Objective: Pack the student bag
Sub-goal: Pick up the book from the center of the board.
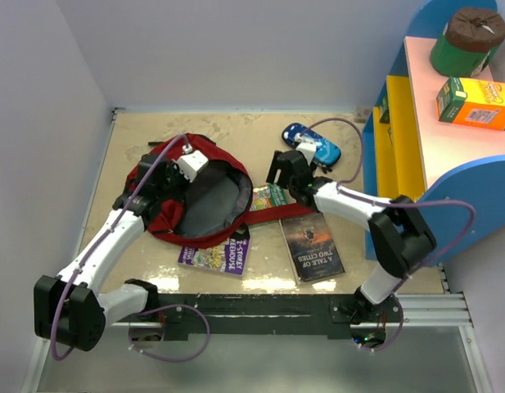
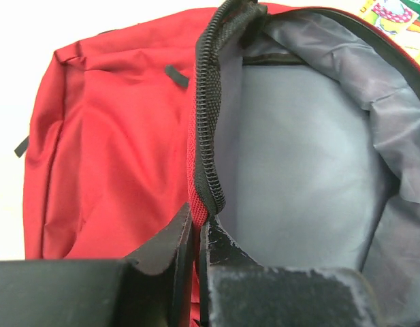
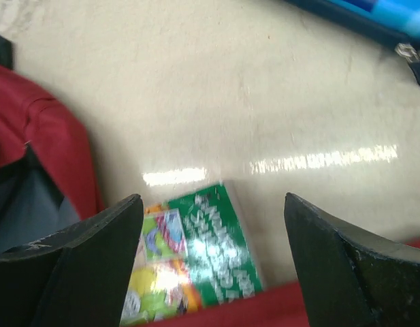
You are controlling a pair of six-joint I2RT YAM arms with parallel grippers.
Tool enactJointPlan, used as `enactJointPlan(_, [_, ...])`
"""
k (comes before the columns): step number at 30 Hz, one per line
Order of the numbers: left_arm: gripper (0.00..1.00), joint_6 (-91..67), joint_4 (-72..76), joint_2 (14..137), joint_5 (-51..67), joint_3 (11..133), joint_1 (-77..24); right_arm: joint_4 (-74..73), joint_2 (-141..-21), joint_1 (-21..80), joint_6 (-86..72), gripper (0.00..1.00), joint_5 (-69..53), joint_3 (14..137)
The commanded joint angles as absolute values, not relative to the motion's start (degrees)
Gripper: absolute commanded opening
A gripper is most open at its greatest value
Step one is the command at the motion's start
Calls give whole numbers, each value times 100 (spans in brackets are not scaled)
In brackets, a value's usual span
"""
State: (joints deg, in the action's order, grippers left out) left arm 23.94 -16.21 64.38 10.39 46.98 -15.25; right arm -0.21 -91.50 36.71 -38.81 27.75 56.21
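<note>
student bag (image 1: 164,219) dark red, lining (image 1: 215,205) grey, zipper (image 2: 206,122) black; pencil case (image 1: 313,143) two-tone blue (print unreadable), workbook (image 1: 213,255) purple, novel (image 1: 312,244) near-black with white title, booklet (image 3: 203,252) green with multicolour cartoons.

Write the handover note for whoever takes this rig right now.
Left gripper: shut on the zipper edge of the student bag, holding its mouth open.
Right gripper: open, empty, over the green book beside the bag's mouth.
On the table: purple book and dark book in front of the bag, blue pencil case farther back.
Done: bag open; only grey lining shows inside.
Left: pack everything; nothing seen inside yet.
</note>
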Motion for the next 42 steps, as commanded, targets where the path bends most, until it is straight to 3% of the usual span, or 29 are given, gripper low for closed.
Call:
enactJointPlan(1, [0, 2294, -1406, 6275, 1169, 4544, -1441, 35, -10115, 3446, -3077, 87, 2409, 6336])
enactJointPlan(14, [0, 2285, -1494, 6486, 1327, 4430, -1441, 53, -10810, 3472, -2918, 81, 1968, 6241])
enactJointPlan(24, [0, 2364, -1564, 6565, 1336, 4447, -1441, 491, -9959, 3805, -3366, 75, 1758, 5283])
enactJointPlan(34, [0, 2417, -1582, 6539, 1380, 4351, -1441, 799, -10063, 4069, -3507, 72, 1626, 5124])
enactJointPlan(41, [0, 2452, -1608, 6504, 1406, 4298, -1441, 1264, -10353, 4078, -3647, 48, 1512, 4835])
enactJointPlan(42, [0, 2452, -1617, 6504, 1406, 4298, -1441, 1335, -10397, 4069, -3639, 37, 1460, 4808])
